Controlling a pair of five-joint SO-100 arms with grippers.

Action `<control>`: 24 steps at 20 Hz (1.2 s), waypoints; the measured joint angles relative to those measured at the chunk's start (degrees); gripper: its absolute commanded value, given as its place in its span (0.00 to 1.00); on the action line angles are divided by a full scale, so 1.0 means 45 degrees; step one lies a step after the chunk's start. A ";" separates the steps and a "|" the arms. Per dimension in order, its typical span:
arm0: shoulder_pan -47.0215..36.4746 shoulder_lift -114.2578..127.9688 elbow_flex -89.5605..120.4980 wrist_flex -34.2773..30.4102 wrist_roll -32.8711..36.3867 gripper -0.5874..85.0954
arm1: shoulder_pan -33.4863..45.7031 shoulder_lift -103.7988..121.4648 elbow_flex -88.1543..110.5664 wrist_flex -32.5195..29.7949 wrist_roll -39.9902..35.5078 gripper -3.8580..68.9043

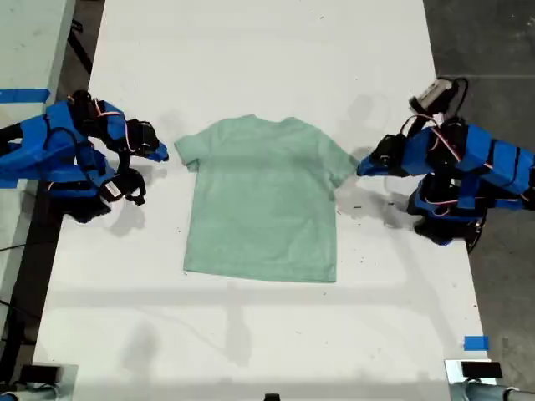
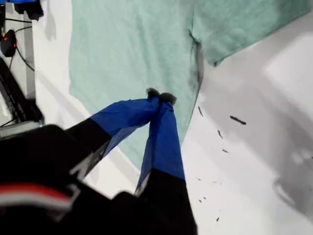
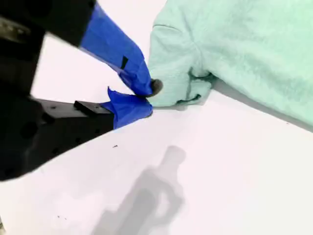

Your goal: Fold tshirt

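The pale mint-green tshirt lies flat on the white table, collar toward the far edge, both sleeves spread. My first gripper is at the exterior view's right, by the sleeve on that side. In the first wrist view its jaws are shut with nothing in them, raised above the cloth. My second gripper is at the exterior view's left. It is shut, its tips against the rumpled hem of the other sleeve; no cloth shows between the fingers.
Small black marks dot the table near the first gripper. A blue tape piece lies near the table's front corner at the exterior view's right. Blue tape also marks a side surface at that view's left. Dark floor borders the table.
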 measured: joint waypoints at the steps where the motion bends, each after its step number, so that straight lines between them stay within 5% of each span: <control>1: -0.0352 -0.1094 -0.1172 0.0352 0.0469 0.01 | 0.0547 -0.0898 -0.0801 0.0195 -0.0742 0.04; 10: -0.2734 -0.7383 -0.8867 0.2637 0.3125 0.01 | 0.4395 -0.6113 -0.5820 0.1719 -0.5020 0.04; 11: -0.2754 -0.7559 -0.9062 0.2617 0.3125 0.01 | 0.4551 -0.6133 -0.5859 0.1758 -0.5215 0.09; 12: -0.2773 -0.7656 -0.9121 0.2773 0.3164 0.01 | 0.4687 -0.6211 -0.5859 0.1758 -0.5469 0.38; 13: -0.2773 -0.7715 -0.9121 0.2734 0.3164 0.01 | 0.4727 -0.6387 -0.5859 0.1758 -0.5723 0.50; 17: -0.2773 -0.7832 -0.9121 0.2773 0.3164 0.01 | 0.4707 -0.6777 -0.4531 0.1289 -0.6660 0.48; 24: -0.2773 -0.8340 -0.9121 0.2617 0.3164 0.01 | 0.4961 -0.8438 -0.0469 -0.2715 -0.7148 0.45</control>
